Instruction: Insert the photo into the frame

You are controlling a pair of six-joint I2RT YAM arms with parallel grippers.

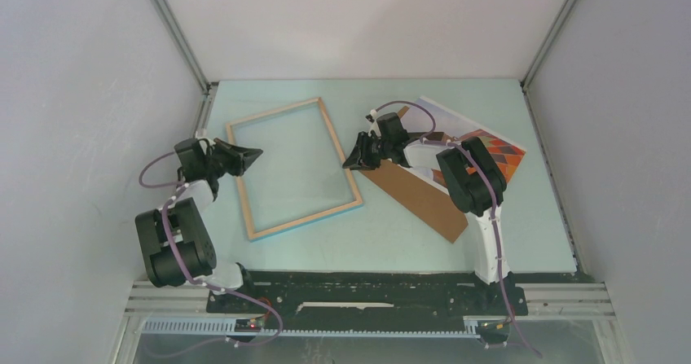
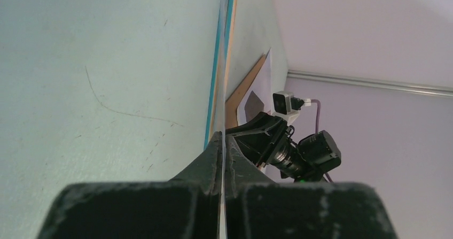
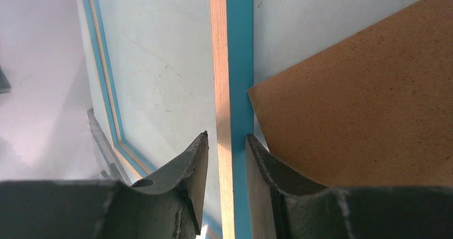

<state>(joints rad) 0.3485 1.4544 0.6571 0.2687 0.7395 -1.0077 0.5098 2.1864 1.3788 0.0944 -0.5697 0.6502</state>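
The frame (image 1: 305,219), light wood with a teal edge, lies flat left of the table's middle. My left gripper (image 1: 254,154) is high above its inside. In the left wrist view the fingers (image 2: 221,143) are pressed together well above the frame, with only a thin pale slit between them. My right gripper (image 1: 350,164) is at the right rail. Its open fingers (image 3: 227,136) straddle that rail (image 3: 229,62), with a gap on the wood side. The photo (image 1: 489,148), white-bordered with orange and dark patches, lies at the back right, partly under the right arm.
A plain brown backing board (image 1: 420,197) lies slantwise right of the frame, overlapping the photo; its corner (image 3: 363,100) sits beside my right fingers. White walls close in the table on the left, back and right.
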